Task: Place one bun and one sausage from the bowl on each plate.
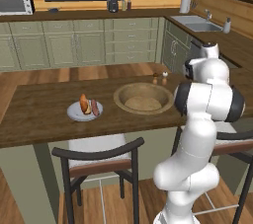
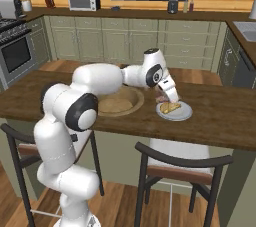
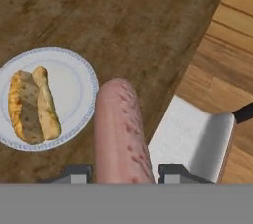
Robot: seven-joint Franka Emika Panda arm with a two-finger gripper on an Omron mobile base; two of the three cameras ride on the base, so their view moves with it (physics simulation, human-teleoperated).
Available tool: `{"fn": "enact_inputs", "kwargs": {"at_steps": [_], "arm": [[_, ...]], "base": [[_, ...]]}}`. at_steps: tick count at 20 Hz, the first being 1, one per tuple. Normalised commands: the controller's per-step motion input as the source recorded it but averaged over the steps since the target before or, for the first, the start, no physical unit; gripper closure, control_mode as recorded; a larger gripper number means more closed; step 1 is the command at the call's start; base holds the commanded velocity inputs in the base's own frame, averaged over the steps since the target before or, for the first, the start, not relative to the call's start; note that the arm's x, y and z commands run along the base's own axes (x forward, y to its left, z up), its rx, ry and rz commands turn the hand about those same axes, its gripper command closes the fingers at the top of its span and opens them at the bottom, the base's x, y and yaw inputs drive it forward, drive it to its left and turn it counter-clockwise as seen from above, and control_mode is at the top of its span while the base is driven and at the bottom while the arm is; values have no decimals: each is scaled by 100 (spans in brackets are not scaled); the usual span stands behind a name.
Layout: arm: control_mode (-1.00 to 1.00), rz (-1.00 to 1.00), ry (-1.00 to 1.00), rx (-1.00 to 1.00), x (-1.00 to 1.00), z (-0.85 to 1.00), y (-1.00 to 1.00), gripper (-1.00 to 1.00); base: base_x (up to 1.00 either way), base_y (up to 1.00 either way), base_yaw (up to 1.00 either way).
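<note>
My gripper (image 3: pixel 121 173) is shut on a pinkish-red sausage (image 3: pixel 118 129), which sticks out ahead between the fingertips. In the hand view it hangs just beside a pale plate (image 3: pixel 74 77) holding a yellowish-tan spotted bun (image 3: pixel 32 107). The right base view shows the gripper (image 2: pixel 165 97) low over this plate (image 2: pixel 185 113), to the right of the wooden bowl (image 2: pixel 125 105). In the left base view the bowl (image 1: pixel 121 92) sits mid-counter. Left of it, a second plate (image 1: pixel 74 115) carries an orange-brown bun (image 1: pixel 83 103) and a sausage (image 1: pixel 94 107).
Two small shakers (image 1: pixel 159 76) stand behind the bowl. Chairs (image 1: pixel 99 151) (image 2: pixel 185 163) are tucked under the counter's near edge, and one pale seat (image 3: pixel 192 134) lies below the gripper beyond the counter edge. My own arm hides the counter's right end in the left base view.
</note>
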Motion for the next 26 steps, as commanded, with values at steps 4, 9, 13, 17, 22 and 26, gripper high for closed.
{"fn": "enact_inputs", "kwargs": {"at_steps": [4, 9, 13, 17, 22, 26], "arm": [[-100, 29, -26, 0, 8, -56, -58, 100], [-100, 14, -2, 0, 38, -15, -1, 100], [-100, 14, 0, 5, 50, -9, -1, 100], [-100, 6, 0, 0, 32, -34, -42, 100], [-100, 0, 0, 6, 45, -18, -19, 100], [-100, 0, 0, 9, 69, -14, 1, 100]], "base": [[0, 0, 0], [0, 0, 0], [0, 0, 0], [0, 0, 0], [0, 0, 0], [0, 0, 0]]}}
